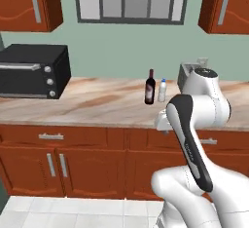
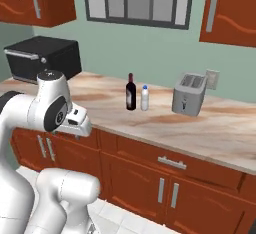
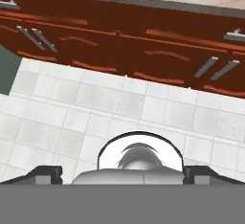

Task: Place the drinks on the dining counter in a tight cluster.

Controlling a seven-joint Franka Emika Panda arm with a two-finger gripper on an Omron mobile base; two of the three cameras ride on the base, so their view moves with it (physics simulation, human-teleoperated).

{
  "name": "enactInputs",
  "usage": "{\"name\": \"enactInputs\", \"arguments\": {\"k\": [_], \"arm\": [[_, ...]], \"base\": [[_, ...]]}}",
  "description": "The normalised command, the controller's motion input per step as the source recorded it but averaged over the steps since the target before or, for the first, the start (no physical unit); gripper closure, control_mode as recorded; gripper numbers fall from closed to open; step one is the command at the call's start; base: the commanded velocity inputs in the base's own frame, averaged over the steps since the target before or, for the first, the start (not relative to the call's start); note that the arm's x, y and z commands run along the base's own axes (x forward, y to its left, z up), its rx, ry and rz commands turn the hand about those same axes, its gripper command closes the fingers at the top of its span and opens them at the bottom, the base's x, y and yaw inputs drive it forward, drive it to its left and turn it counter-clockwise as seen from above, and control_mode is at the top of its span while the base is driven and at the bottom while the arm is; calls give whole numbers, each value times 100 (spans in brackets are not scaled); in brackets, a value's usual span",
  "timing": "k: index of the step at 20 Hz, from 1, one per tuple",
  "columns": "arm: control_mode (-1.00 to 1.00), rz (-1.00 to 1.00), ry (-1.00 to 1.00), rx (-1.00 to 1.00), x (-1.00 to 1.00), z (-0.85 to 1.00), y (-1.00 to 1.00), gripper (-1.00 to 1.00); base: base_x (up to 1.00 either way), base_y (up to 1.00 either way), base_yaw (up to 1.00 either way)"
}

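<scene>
Standing upright, dark wine bottle [image 1: 150, 87], maroon label

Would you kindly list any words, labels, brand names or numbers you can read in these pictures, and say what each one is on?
No text can be read.
Wine bottle: its maroon label is too small and blurred to read.
Small white bottle: no legible marking.
Black oven: knobs but no readable lettering.
Toaster: no readable marking.
</scene>
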Motion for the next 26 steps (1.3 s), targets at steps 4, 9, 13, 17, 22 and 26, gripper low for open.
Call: {"name": "enactInputs", "arguments": {"k": [4,9,13,17,22,26], "arm": [[100,0,0,0,0,0,0,-100],[100,0,0,0,0,0,0,-100],[100,0,0,0,0,0,0,-100],[100,0,0,0,0,0,0,-100],[100,0,0,0,0,0,0,-100],[100,0,0,0,0,0,0,-100]], "base": [[49,39,-49],[51,44,-34],[56,37,-19],[58,30,-11],[44,29,-7],[24,20,-4]]}}
